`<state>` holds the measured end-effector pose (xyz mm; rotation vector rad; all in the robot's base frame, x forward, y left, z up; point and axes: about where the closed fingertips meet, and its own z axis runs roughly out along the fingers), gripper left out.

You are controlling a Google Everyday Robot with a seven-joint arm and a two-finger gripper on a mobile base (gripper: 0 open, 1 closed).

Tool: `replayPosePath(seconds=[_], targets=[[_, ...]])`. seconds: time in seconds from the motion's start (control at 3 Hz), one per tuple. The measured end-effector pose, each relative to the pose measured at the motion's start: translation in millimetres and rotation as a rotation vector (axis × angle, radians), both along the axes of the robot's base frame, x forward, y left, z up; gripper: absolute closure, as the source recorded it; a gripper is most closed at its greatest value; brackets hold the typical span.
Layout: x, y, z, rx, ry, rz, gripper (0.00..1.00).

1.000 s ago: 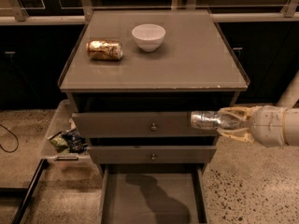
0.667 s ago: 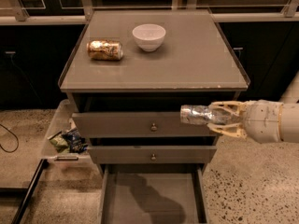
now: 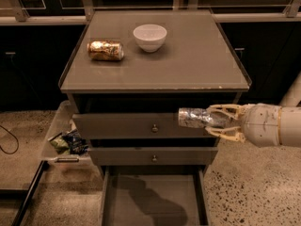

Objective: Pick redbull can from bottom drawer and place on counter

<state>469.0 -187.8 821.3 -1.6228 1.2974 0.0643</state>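
Observation:
My gripper (image 3: 217, 121) comes in from the right, level with the top drawer front, and is shut on the redbull can (image 3: 194, 117). The slim silver can lies sideways in the fingers (image 3: 225, 109), its free end pointing left, in front of the drawer face and below the counter's edge. The counter (image 3: 188, 55) is the flat grey-brown top of the cabinet. The bottom drawer (image 3: 155, 201) is pulled open below; its plain floor shows only a shadow.
A gold can (image 3: 105, 50) lies on its side at the counter's left, and a white bowl (image 3: 150, 36) stands beside it at the back middle. Two upper drawers with brass knobs (image 3: 154, 127) are shut. A clear bin with snack bags (image 3: 66, 141) sits left of the cabinet.
My gripper has carried the can a little to the left across the top drawer front, at about the same height. The counter's things have not moved.

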Motion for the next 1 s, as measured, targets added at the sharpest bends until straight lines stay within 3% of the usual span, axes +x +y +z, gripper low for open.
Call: replayPosePath(seconds=[0.33, 0.67, 1.0], targets=[[15, 17, 22, 0.033, -0.029, 0.048, 1.0], [49, 35, 68, 0.028, -0.076, 0.066, 1.0], [88, 51, 105, 0.037, -0.082, 0.082, 1.0]])
